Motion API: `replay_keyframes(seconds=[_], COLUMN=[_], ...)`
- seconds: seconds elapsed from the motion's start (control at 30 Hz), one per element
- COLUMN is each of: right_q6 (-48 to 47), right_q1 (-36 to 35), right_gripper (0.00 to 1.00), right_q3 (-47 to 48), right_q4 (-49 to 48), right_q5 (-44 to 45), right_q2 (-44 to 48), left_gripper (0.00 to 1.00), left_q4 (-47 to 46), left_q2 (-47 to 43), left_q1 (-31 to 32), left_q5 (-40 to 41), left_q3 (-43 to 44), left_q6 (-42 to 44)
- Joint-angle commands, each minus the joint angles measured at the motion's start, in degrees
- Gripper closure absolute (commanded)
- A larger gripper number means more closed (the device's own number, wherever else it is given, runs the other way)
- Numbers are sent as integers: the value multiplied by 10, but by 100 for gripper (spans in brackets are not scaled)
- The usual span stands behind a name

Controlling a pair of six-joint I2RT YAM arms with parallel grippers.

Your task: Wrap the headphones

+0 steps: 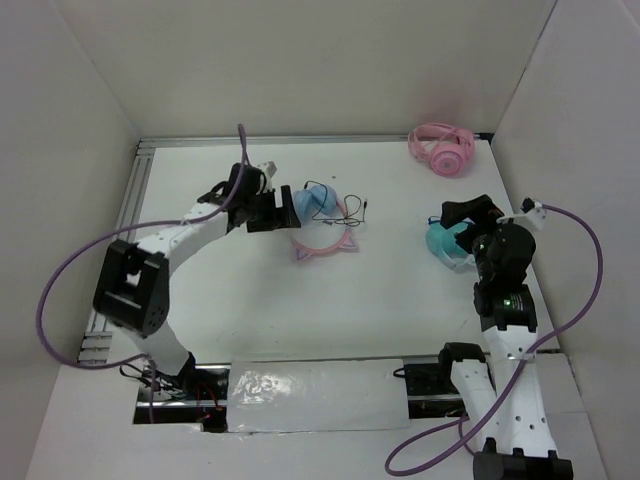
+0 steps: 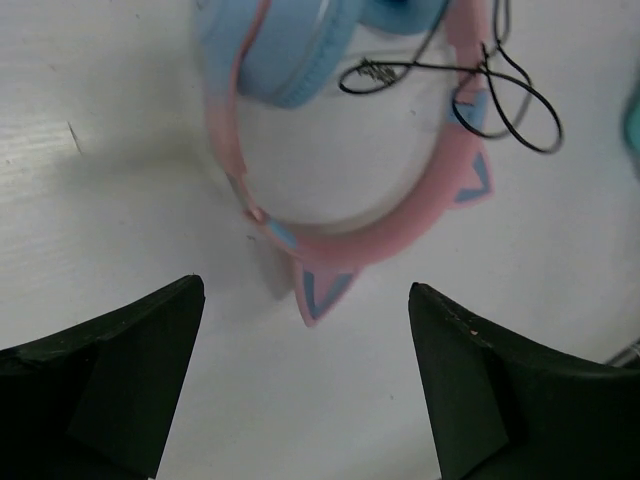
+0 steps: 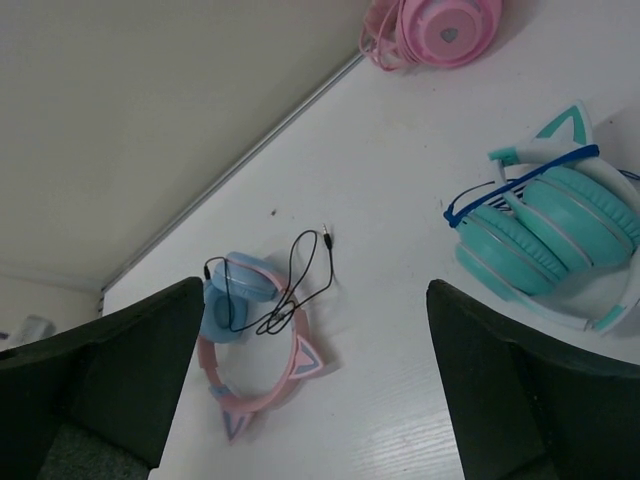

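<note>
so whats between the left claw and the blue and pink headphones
Only bare white table. In the left wrist view the open left claw looks straight onto the headphones, with no other object in the gap.

table (image 1: 260, 290): white; we count three items lying on it.
headphones (image 1: 318, 203): frame centre, cable (image 1: 352, 206) loose alongside.
teal headphones (image 1: 443, 243): right of centre.
pink headphones (image 1: 442, 150): upper right.

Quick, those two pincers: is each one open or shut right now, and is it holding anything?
Left pincer: open, holding nothing, pointed at the headphones.
Right pincer: open, holding nothing.
</note>
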State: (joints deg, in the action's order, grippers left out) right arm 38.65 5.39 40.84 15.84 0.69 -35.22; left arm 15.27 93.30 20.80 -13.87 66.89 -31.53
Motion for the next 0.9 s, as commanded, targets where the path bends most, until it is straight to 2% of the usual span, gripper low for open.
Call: replay_keyframes(seconds=[0.0, 0.13, 0.23, 0.47, 0.6, 0.7, 0.73, 0.77, 0.83, 0.87], right_q6=[-4, -29, -37, -39, -46, -47, -46, -46, -46, -48], right_q1=[-5, -9, -14, -19, -20, -22, -22, -22, -23, -23], right_gripper=[0, 0, 0, 0, 0, 0, 0, 0, 0, 0], right_q3=[4, -5, -7, -8, -6, -10, -11, -11, -16, -16], right_q4=[-13, -20, -19, -18, -12, -18, -17, -17, -18, -22], right_q5=[21, 32, 43, 61, 60, 59, 62, 62, 62, 59], right_q2=[9, 23, 29, 19, 16, 22, 24, 24, 29, 30], left_gripper=[5, 6, 11, 19, 37, 41, 47, 47, 59, 73], left_q4=[46, 42, 54, 57, 57, 50, 46, 46, 48, 50], left_q2=[95, 162, 196, 244, 266, 272, 276, 276, 281, 285], left_q1=[12, 10, 5, 6, 9, 20, 24, 24, 28, 30], left_q5=[89, 108, 118, 135, 136, 136, 136, 136, 159, 165], left_q3=[89, 157, 188, 199, 209, 206, 206, 206, 213, 216], left_q6=[24, 52, 56, 78, 78, 84, 87, 87, 89, 90])
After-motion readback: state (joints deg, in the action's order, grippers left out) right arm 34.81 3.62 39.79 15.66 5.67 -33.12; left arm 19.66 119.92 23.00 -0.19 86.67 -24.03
